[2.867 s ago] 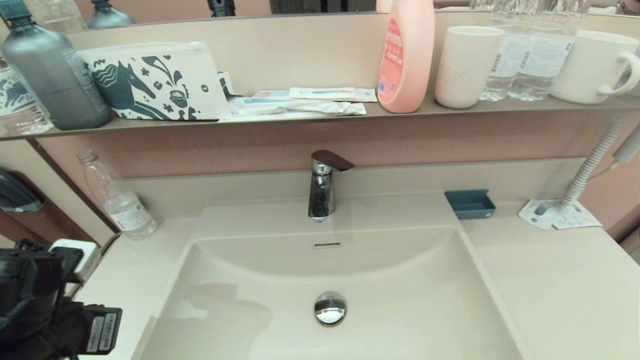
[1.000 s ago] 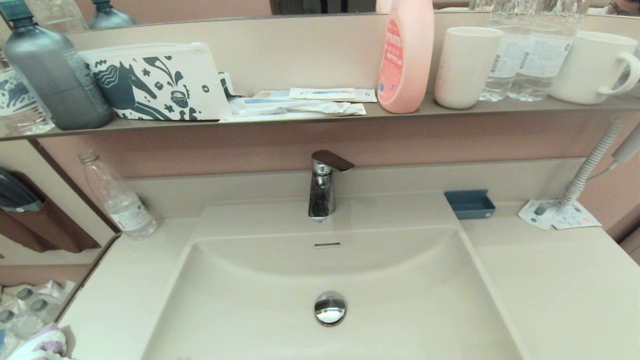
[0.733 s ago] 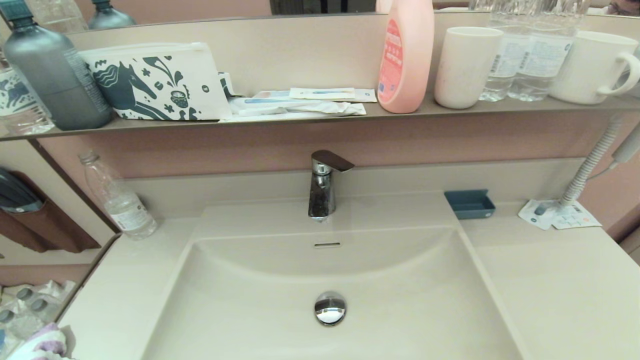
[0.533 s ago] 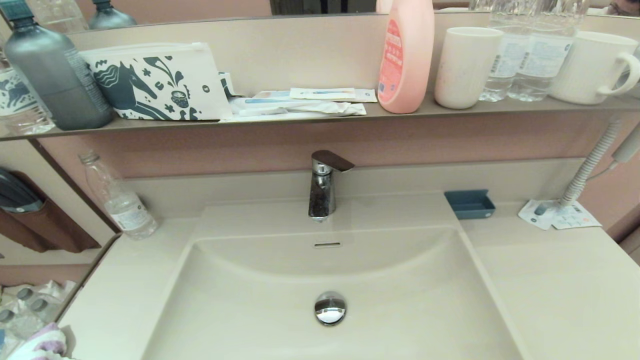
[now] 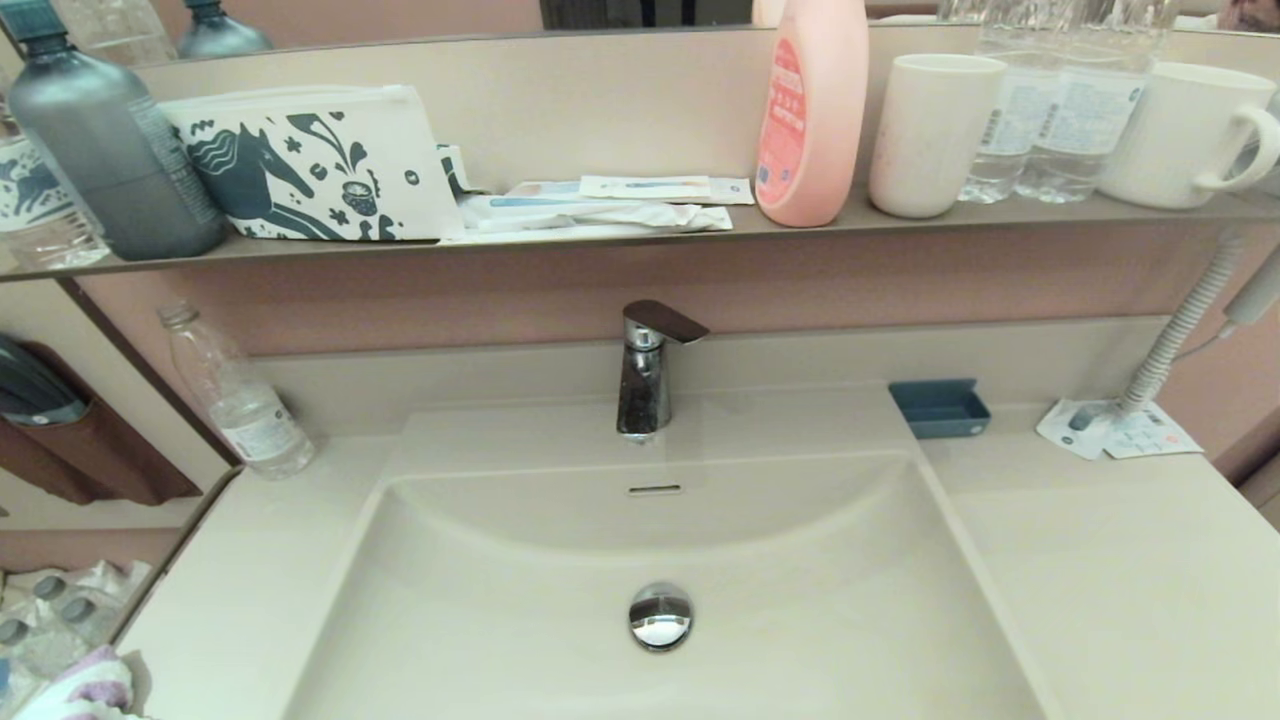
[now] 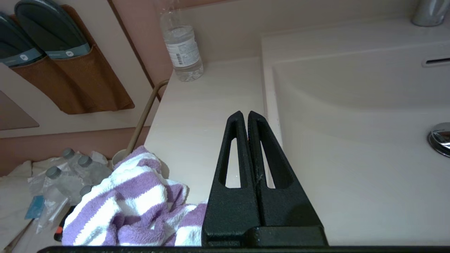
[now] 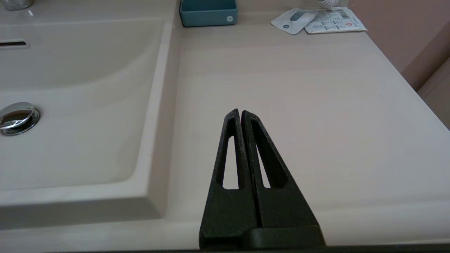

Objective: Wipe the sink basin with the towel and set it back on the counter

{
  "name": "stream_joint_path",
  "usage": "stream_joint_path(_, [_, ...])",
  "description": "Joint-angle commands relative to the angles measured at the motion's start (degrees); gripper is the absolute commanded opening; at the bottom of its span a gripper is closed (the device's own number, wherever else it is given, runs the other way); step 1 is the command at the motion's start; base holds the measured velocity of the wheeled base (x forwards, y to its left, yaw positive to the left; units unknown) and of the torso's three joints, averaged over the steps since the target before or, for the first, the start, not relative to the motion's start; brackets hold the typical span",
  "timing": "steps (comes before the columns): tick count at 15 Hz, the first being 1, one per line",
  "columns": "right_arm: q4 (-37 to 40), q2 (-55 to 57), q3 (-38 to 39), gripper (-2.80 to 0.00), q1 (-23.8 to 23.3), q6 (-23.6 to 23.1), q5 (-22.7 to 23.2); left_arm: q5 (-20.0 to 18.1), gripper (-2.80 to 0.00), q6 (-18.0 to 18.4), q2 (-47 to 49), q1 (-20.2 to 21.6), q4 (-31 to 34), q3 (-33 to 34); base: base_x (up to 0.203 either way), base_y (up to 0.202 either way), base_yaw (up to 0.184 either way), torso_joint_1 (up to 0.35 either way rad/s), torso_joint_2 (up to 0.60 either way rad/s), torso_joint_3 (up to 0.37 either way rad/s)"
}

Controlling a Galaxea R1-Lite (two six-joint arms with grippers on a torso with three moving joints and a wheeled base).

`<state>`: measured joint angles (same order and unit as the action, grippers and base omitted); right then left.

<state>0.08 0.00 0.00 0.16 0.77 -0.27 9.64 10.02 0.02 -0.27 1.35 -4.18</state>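
Observation:
The purple and white striped towel [image 6: 130,200] lies crumpled on the counter [image 6: 204,105] at its near left corner, and only its edge [image 5: 85,690] shows in the head view. My left gripper [image 6: 245,114] is shut and empty, hanging over the counter beside the towel, close to the sink basin's [image 5: 560,600] left rim. The basin is bare, with the chrome drain plug [image 5: 660,615] in its middle. My right gripper [image 7: 238,112] is shut and empty over the counter [image 7: 299,88] right of the basin. Neither arm shows in the head view.
A clear water bottle [image 5: 235,400] stands at the counter's back left. The tap [image 5: 645,370] is behind the basin, a blue tray [image 5: 940,408] and paper sachets [image 5: 1115,430] at the back right. The shelf [image 5: 640,235] above holds bottles, cups and a horse-print pouch [image 5: 310,165].
My left arm has withdrawn from the lower left of the head view, and the towel now lies on the counter's near left corner. Only my left arm has moved in the last second.

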Motion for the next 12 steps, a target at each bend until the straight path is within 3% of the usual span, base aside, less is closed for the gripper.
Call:
stream_joint_path(1, [0.0,0.0,0.0,-2.8,0.0,0.0,0.0,0.0,-2.8,0.0,0.0,0.0,-0.1,0.8,0.0,0.0,0.0,0.0,0.0,0.0])
stream_joint_path(4, [0.0,0.0,0.0,-2.8,0.0,0.0,0.0,-2.4,-2.8,-0.8,0.0,0.0,0.0,1.3,0.0,0.0,0.0,0.0,0.0,0.0])
stream_joint_path(9, [0.0,0.0,0.0,-2.8,0.0,0.0,0.0,-8.5,-2.8,-6.4,0.0,0.0,0.2,2.2,0.0,0.0,0.0,0.0,0.0,0.0])
stream_joint_path(12, [0.0,0.0,0.0,-2.8,0.0,0.0,0.0,-10.3,-2.8,-7.1,0.0,0.0,0.1,3.6,0.0,0.0,0.0,0.0,0.0,0.0])
